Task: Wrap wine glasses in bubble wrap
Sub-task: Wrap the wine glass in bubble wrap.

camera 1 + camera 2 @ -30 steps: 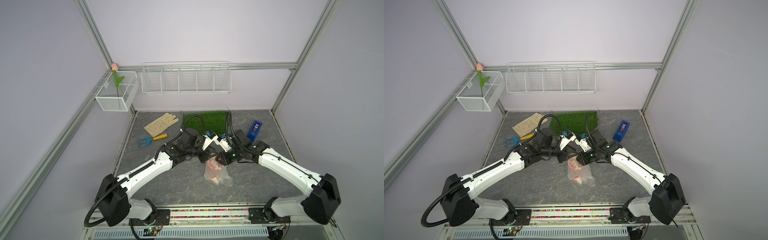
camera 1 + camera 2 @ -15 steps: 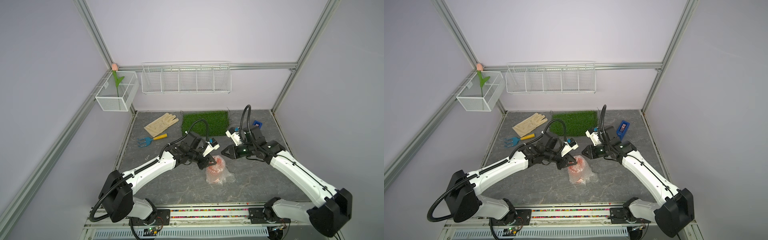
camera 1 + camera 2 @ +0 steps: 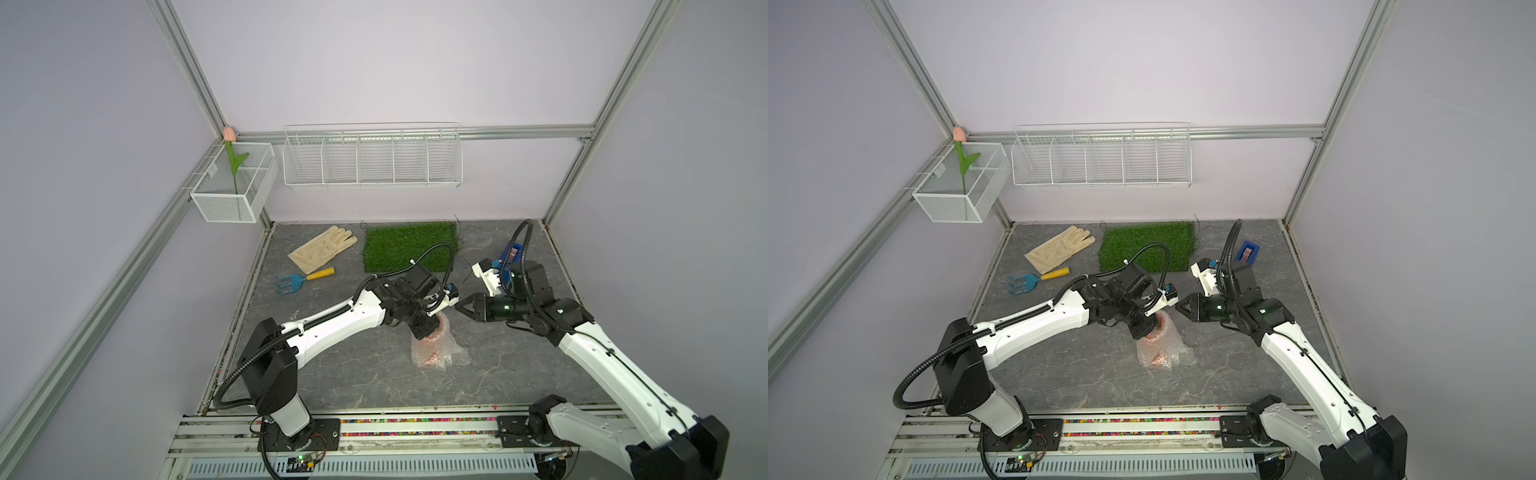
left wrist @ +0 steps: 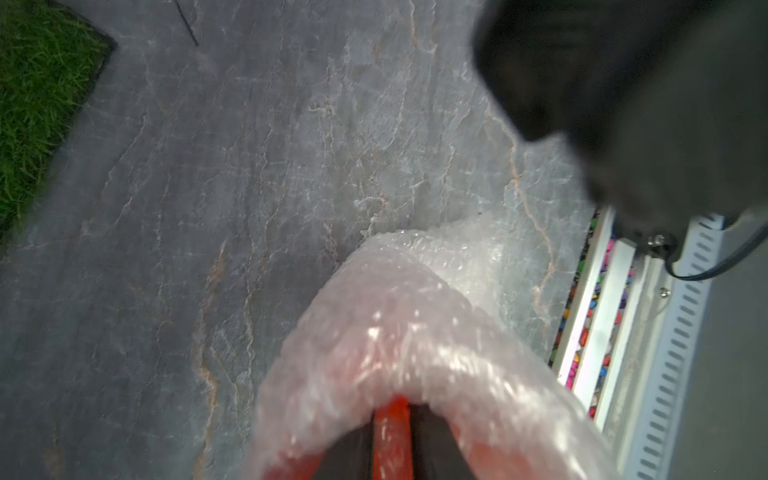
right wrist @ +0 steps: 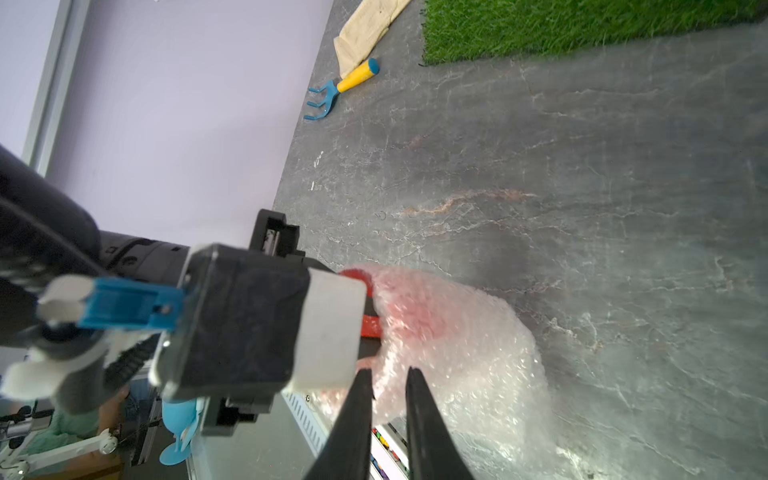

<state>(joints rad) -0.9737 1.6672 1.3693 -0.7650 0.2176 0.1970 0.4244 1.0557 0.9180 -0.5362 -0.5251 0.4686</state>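
Observation:
The orange-red wine glass (image 3: 432, 356) stands on the grey floor with the clear bubble wrap (image 3: 445, 350) bunched loosely around it. My left gripper (image 3: 424, 330) comes down on the top of the bundle. In the left wrist view its black jaws are shut on a red edge of the wine glass (image 4: 390, 432), and the bubble wrap (image 4: 415, 311) arches over just beyond them. My right gripper (image 3: 457, 308) hovers beside the left wrist, just off the bundle. In its wrist view the right gripper (image 5: 388, 370) is open by a narrow gap with nothing in it, and the bubble wrap (image 5: 478, 353) lies behind.
At the back lie a green grass mat (image 3: 409, 249), a beige glove (image 3: 322, 249), a blue hand rake with a yellow handle (image 3: 303, 280) and a small blue box (image 3: 510, 253). A wire rack (image 3: 372, 158) and a mesh box with a tulip (image 3: 235, 183) hang on the walls.
Both grippers were together at the bundle a second ago. The right gripper has drawn back to the right, off the wrap. The left gripper has closed further on the glass's edge.

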